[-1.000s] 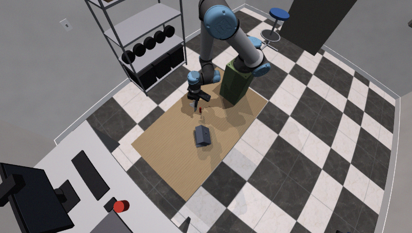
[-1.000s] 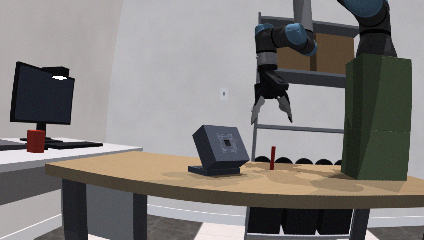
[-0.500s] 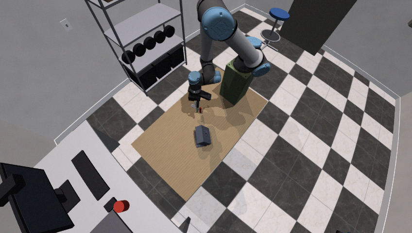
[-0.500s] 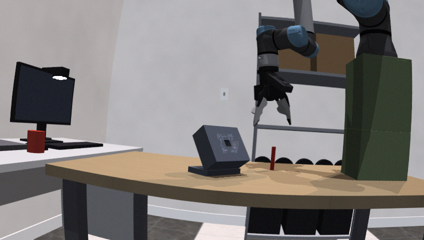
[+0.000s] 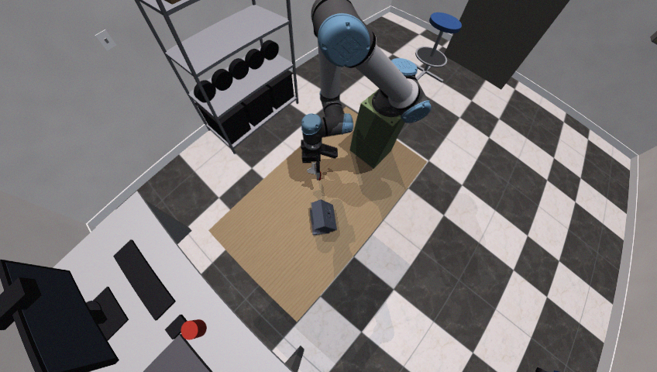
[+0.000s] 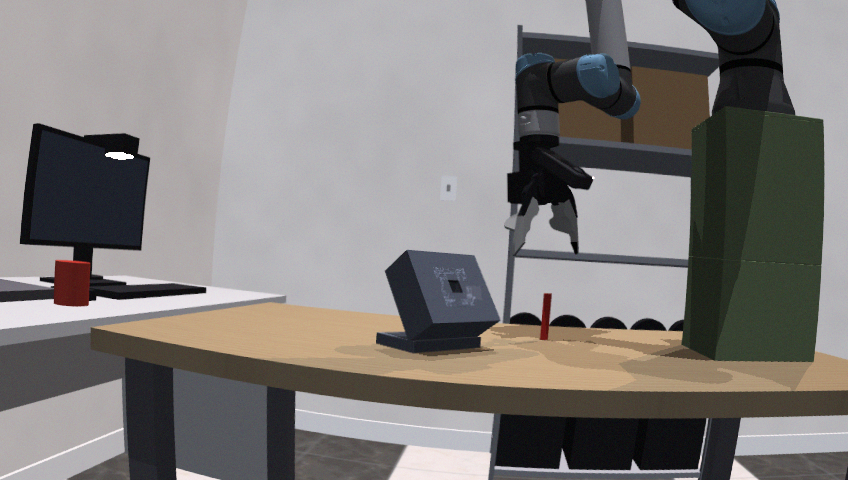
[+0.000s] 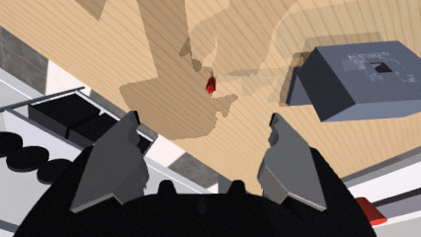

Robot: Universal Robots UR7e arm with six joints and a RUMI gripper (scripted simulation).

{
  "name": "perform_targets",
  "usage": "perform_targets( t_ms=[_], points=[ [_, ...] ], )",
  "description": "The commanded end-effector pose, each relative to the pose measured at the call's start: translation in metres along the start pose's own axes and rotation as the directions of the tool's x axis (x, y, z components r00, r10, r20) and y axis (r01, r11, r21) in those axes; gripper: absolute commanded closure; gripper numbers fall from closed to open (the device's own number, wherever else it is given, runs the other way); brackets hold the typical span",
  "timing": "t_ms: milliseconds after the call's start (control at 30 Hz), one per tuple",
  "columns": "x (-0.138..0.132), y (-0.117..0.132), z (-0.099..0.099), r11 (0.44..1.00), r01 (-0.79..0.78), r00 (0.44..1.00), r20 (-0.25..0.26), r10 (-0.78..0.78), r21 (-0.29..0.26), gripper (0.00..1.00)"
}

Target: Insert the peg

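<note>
A thin red peg (image 6: 545,315) stands upright on the wooden table, to the right of a dark grey block with a sloped panel (image 6: 443,299) that has a square hole (image 6: 455,286). My gripper (image 6: 546,245) hangs open and empty well above the peg. In the wrist view the peg (image 7: 210,85) shows end-on between and beyond the two open fingers, with the sloped panel (image 7: 361,79) at the upper right. In the overhead view the gripper (image 5: 315,173) is just behind the panel block (image 5: 323,215).
A tall green pedestal (image 6: 752,234) holding the arm's base stands at the table's right. A metal shelf rack (image 5: 230,64) with dark discs and bins stands behind the table. A white desk with a monitor (image 6: 83,193) and a red cylinder (image 6: 72,282) is at the left.
</note>
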State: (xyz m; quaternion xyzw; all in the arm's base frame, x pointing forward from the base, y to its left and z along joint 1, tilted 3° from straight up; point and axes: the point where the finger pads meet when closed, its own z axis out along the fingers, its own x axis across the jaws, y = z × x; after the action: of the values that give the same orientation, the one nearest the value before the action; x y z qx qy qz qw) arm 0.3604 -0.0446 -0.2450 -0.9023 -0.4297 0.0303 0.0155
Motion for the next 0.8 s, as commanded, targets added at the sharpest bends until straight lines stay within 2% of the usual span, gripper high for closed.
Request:
perform_targets(
  t_ms=[0,767],
  points=[
    [-0.0002,-0.0013,0.0019,0.998,0.060,0.998,-0.010,-0.060,-0.003,0.00],
    [0.0007,-0.0050,0.0103,0.951,0.309,0.950,-0.035,-0.309,-0.021,0.00]
  ],
)
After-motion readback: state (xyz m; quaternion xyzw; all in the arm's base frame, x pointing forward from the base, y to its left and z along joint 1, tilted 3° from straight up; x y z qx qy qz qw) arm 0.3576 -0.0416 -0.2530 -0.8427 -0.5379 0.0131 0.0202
